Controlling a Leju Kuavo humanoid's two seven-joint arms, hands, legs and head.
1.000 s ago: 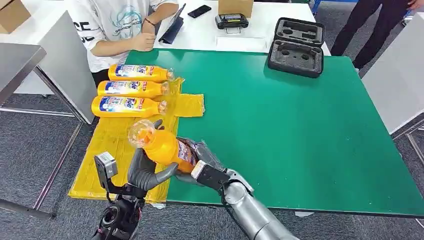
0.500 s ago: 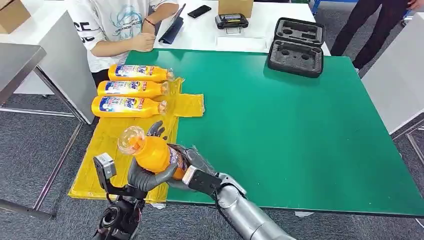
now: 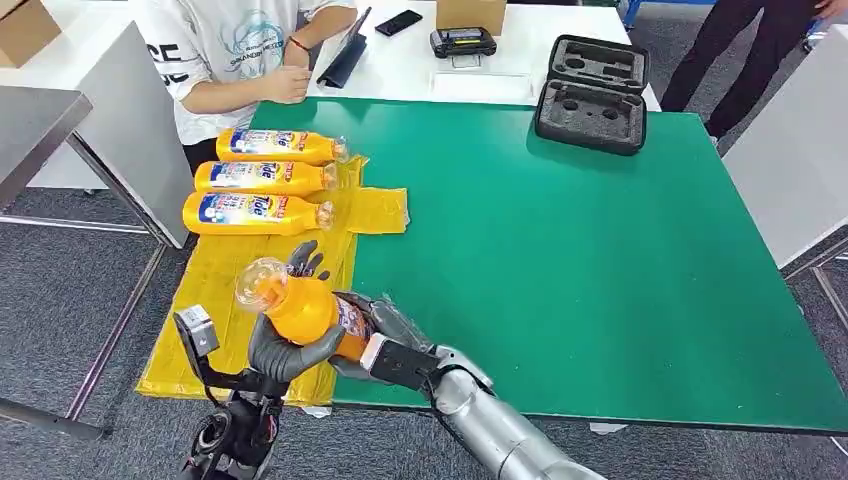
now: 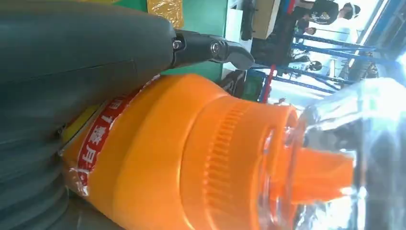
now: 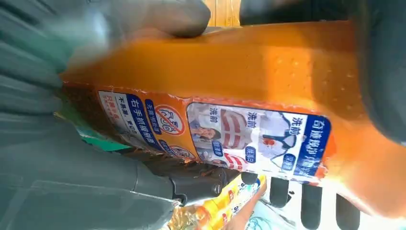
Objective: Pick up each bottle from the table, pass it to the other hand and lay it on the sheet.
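Note:
An orange bottle (image 3: pixel 305 308) with a clear cap hangs tilted over the near left corner of the table, cap pointing away from me. Both hands are on it. My left hand (image 3: pixel 285 345) wraps its upper body from below, fingers curling up behind it. My right hand (image 3: pixel 375 335) grips the labelled lower end. Close up, the left wrist view has the bottle's (image 4: pixel 201 158) orange shoulder and cap; the right wrist view has its label (image 5: pixel 239 129). Three more orange bottles (image 3: pixel 258 213) lie side by side on the far part of the yellow sheet (image 3: pixel 215 300).
The green table (image 3: pixel 580 250) stretches to the right. A black foam case (image 3: pixel 592 93) sits at its far edge. A seated person (image 3: pixel 235 50) is behind the sheet at a white table holding a tablet, phone and box. Another person stands at the far right.
The bottle and both hands have shifted left and slightly toward me, out over the sheet's near part. My left hand has not closed any further around the bottle's upper body.

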